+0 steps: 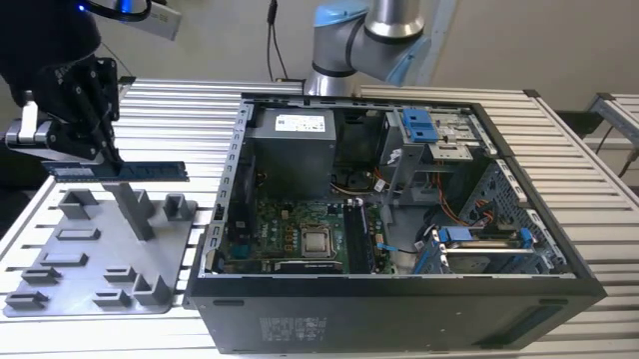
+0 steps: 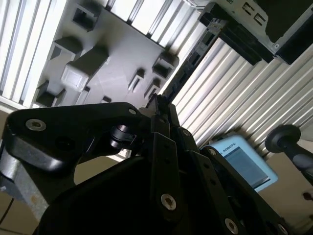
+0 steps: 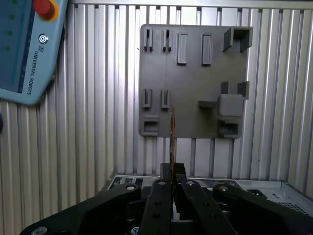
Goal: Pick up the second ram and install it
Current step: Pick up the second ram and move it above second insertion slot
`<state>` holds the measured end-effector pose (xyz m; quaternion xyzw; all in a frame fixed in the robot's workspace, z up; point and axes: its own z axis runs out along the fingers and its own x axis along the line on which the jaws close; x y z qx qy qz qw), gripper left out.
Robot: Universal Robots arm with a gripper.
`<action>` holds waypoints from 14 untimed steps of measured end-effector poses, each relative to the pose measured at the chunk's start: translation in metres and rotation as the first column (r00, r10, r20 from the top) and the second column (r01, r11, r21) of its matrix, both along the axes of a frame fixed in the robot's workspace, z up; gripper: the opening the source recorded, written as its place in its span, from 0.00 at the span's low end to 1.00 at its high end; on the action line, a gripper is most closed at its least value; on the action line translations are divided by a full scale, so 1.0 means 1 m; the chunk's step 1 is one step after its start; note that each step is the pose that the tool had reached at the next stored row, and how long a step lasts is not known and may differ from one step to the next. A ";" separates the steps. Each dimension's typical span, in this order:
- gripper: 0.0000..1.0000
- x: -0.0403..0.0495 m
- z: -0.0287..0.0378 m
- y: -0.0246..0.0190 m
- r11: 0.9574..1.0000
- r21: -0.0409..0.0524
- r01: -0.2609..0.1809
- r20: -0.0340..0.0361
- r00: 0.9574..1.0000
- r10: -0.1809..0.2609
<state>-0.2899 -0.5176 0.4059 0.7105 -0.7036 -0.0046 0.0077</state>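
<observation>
Your pincer [image 1: 106,160] is clamped on the ram stick [image 1: 150,170]. It grips the stick near its middle, with one free end pointing toward the computer case [image 1: 399,318]. In the exterior view the stick lies level, on edge, at the exterior view's left, well apart from the case. It sits over the far part of the grey tray [image 1: 95,250], just above the tray's tall upright post [image 1: 132,209]. You cannot tell from that view whether the stick clears the post or touches it.

In the first wrist view you see the stick [image 3: 172,132] edge-on as a thin line. It runs out from between the closed fingers of the pincer [image 3: 172,169] across the near edge of the tray [image 3: 195,83]. The tray's slots and blocks there hold nothing that you can make out.

The tray rests on the slatted metal desk [image 1: 179,112], beside the open case. Inside the case the green motherboard [image 1: 289,232] lies flat, with its long black sockets [image 1: 360,239] beside the processor. A blue and grey handheld controller [image 3: 27,49] lies on the desk near the tray. It also appears in the second wrist view [image 2: 244,164], past the dark links of the pincer.
</observation>
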 end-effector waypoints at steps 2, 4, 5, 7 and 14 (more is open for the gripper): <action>0.14 0.0041 0.0000 0.0000 1.000 0.000 0.000 0.000 1.000 0.000; 0.14 0.0081 -0.0001 0.0000 1.000 0.000 0.000 0.000 1.000 0.000; 0.14 0.0101 0.0000 0.0000 1.000 0.000 0.000 0.000 1.000 0.000; 0.14 0.0140 0.0000 0.0000 1.000 0.000 0.000 0.000 1.000 0.000; 0.14 0.0286 0.0000 0.0000 1.000 0.000 0.000 0.000 1.000 0.000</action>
